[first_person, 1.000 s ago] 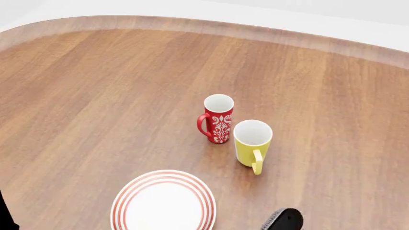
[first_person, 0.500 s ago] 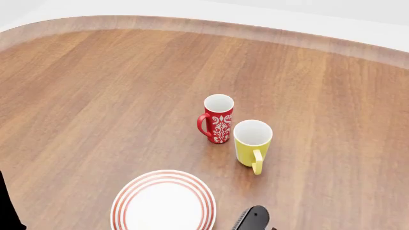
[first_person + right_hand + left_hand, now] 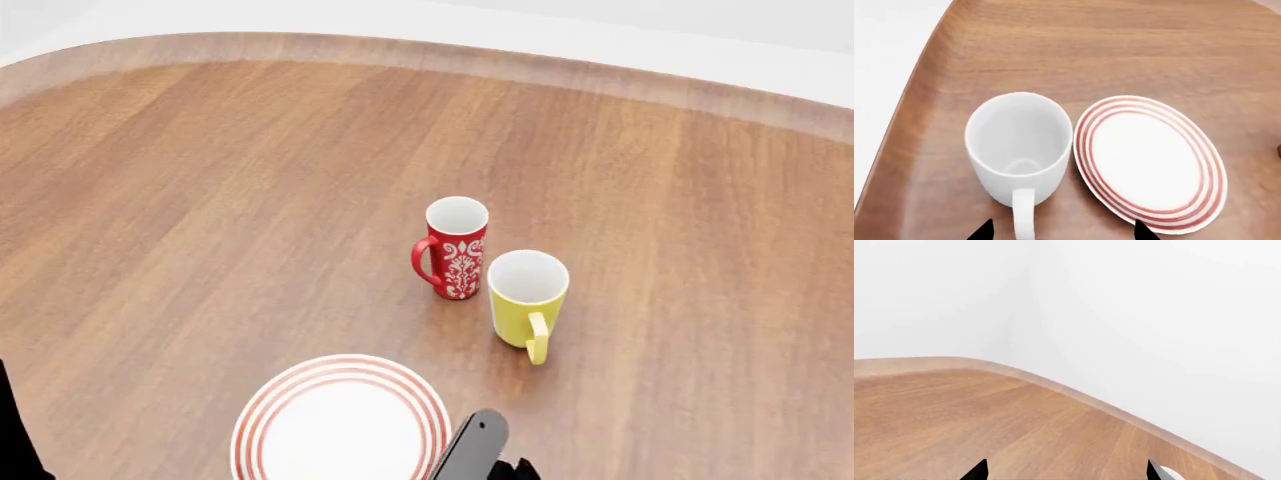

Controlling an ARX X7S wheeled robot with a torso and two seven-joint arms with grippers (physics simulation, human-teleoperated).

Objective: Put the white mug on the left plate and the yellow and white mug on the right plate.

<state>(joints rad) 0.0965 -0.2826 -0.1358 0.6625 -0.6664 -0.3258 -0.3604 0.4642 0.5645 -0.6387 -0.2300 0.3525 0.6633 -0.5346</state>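
**Head view: two mugs upright, one plate below them**

Head view shows the wooden counter point(image 3: 200, 200) with the yellow and white mug point(image 3: 526, 297) standing upright near its middle, handle turned toward the robot. A red mug point(image 3: 455, 246) with a white pattern stands just beside the yellow and white mug, on its far left, handle pointing left. Nearer the robot than the yellow and white mug, and to its left, lies a red-ringed plate point(image 3: 342, 420), bare of any mug; which of the two plates it is cannot be told. Part of a dark arm point(image 3: 470, 447) rises at the frame's lower edge, just beside that plate.

In the right wrist view, the white mug point(image 3: 1019, 145) stands upright on the counter, right beside the same kind of ringed plate point(image 3: 1151, 165), its rim overlapping the plate's edge in the picture. The right hand point(image 3: 1062, 231) is spread wide, its two dark fingertips point(image 3: 982, 231) either side of the mug's handle, holding nothing.

The left hand point(image 3: 1065, 471) hangs spread apart over bare counter near its curved edge, empty.
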